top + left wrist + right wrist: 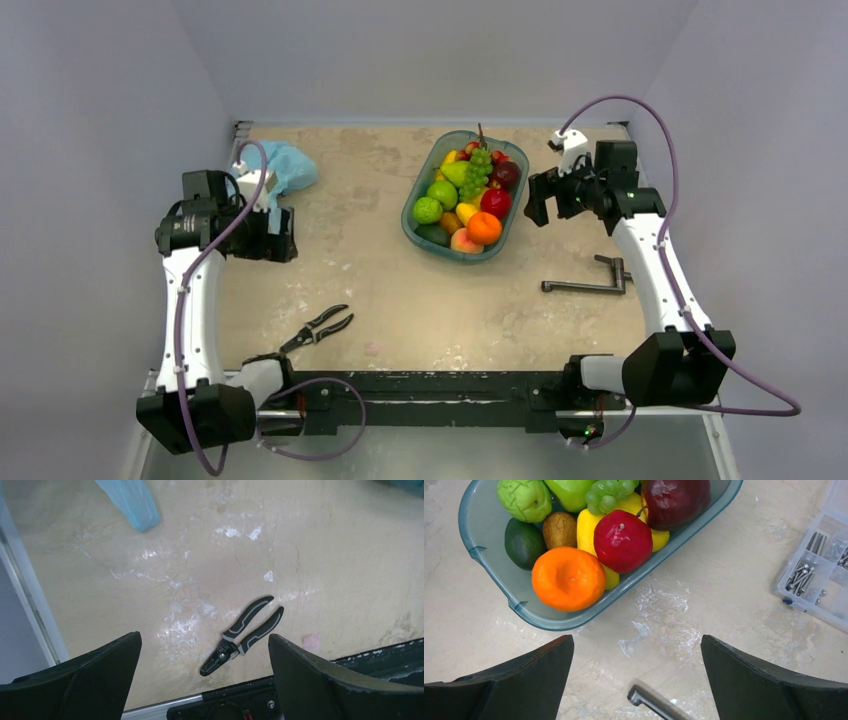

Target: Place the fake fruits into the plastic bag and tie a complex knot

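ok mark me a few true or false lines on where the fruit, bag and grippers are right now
1. The glossy plastic fruits lie in the teal oval dish, none in the thin light-blue plastic bag. True.
2. The bag touches the dish. False: it lies apart, at the far left corner of the beige table.
3. The left gripper and the right gripper are both open and empty. True.
4. The black-handled pliers lie inside the dish. False: they lie on the table near its front edge.
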Robot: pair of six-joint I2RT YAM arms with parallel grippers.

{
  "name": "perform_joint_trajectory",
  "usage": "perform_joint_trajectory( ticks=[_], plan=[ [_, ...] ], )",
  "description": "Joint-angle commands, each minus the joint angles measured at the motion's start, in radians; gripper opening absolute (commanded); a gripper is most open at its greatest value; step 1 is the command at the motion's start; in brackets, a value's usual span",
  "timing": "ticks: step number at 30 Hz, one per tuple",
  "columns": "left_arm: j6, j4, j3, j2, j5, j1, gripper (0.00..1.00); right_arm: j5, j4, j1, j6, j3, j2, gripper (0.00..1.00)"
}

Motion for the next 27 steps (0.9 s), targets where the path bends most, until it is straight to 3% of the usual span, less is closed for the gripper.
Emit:
perform_joint_trajectory(
  ticks=[1, 11, 15, 19, 27],
  plan=[
    [-0.039, 0.088, 0.216, 0.136, -0.053, 0.002, 1.0, -0.033, 0.007, 0.002, -0.019, 0.066, 0.002, 0.99],
    [0.101, 0.116, 0.715, 0.62, -0.13, 0.031, 1.0, -0.012, 0.008, 0.002, -0.027, 0.107, 0.016, 0.99],
    [0.232, 0.201, 0.722, 0.723, -0.069, 0.03, 1.0, 0.015, 0.012, 0.003, -0.033, 0.113, 0.026, 0.99],
    [0.344, 0.372, 0.643, 0.797, -0.149, 0.018, 1.0, 0.049, 0.022, 0.002, -0.035, 0.109, 0.035, 0.99],
    [0.431, 0.324, 0.884, 1.129, -0.236, 0.01, 1.0, 0.097, 0.021, 0.003, -0.073, 0.121, 0.057, 0.99]
  ],
)
